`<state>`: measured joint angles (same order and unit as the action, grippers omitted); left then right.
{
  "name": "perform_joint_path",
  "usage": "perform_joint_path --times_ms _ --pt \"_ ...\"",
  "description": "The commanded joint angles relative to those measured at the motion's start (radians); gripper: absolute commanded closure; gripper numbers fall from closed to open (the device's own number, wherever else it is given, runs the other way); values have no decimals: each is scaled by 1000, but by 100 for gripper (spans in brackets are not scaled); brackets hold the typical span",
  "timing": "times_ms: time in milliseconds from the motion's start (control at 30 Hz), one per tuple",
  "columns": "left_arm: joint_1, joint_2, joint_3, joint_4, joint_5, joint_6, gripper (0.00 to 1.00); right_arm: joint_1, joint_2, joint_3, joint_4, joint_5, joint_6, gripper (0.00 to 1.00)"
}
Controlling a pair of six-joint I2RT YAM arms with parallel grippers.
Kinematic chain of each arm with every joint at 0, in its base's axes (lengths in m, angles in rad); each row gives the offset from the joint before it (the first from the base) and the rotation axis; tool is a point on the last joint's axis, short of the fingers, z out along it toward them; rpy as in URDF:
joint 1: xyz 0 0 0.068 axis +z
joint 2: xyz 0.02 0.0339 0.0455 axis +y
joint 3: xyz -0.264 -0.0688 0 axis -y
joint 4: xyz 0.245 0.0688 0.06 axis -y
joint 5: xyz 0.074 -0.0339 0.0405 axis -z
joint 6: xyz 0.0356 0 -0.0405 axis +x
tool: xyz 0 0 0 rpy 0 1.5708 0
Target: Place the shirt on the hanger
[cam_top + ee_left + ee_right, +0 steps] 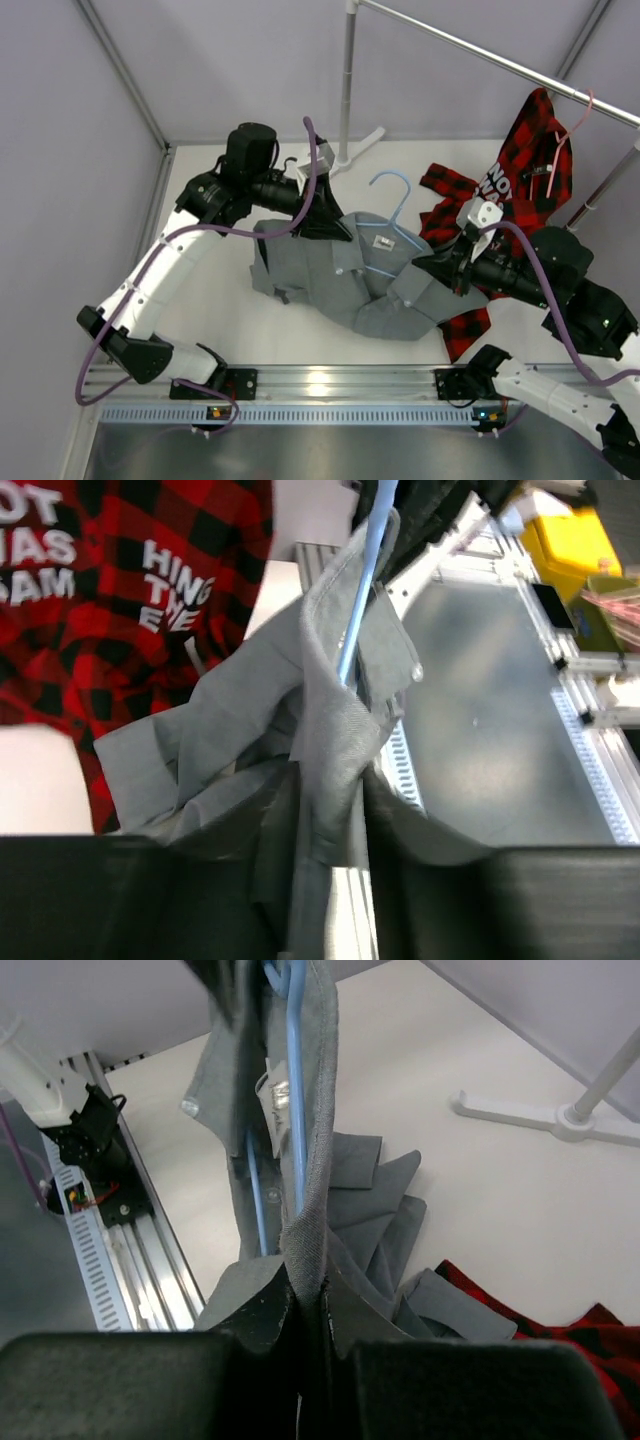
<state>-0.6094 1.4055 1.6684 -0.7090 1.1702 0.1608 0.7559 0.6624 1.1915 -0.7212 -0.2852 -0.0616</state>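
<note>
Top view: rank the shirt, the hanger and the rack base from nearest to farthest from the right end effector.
1. The shirt, pinched in the right end effector.
2. The hanger, its hook up-left beyond the collar.
3. The rack base, farthest, up-left near the back wall.

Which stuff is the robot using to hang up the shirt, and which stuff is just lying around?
For the job:
- grey-green soft cloth button-up shirt
- thin light-blue wire hanger
- left gripper and right gripper, both pinching that shirt

Just lying about:
- red-and-black plaid shirt with white lettering
- pink hanger carrying it
- silver metal clothes rail
</note>
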Motion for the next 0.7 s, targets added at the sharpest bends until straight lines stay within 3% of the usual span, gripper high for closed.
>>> perform_joint_path --times_ms 0,33,67,100,133,167,200,233,333,433,667 --pt "2 -22 82 29 -165 -66 59 3 14 63 149 80 153 100" --pt "2 -26 88 43 -294 -119 32 3 22 77 149 84 169 100" --pt "2 -36 93 71 -366 -141 25 3 29 104 147 118 189 100" --pt "2 -60 100 81 -441 -156 21 3 32 120 144 136 215 100" --pt "2 -77 111 95 -618 -218 19 3 35 132 140 156 224 100" --pt "2 -98 110 112 -727 -248 9 3 45 163 122 206 233 100" --pt "0 -146 111 141 -842 -274 5 3 54 184 103 230 246 100" --pt "2 -173 116 147 -1074 -327 2 3 72 235 86 279 250 100" --pt "3 -279 108 152 -1431 -391 2 3 146 392 -4 378 264 100" --pt "3 -388 88 164 -1511 -406 2 3 228 578 -95 440 302 100" --pt "3 -604 -56 168 -1477 -411 2 3 391 934 -314 604 419 100"
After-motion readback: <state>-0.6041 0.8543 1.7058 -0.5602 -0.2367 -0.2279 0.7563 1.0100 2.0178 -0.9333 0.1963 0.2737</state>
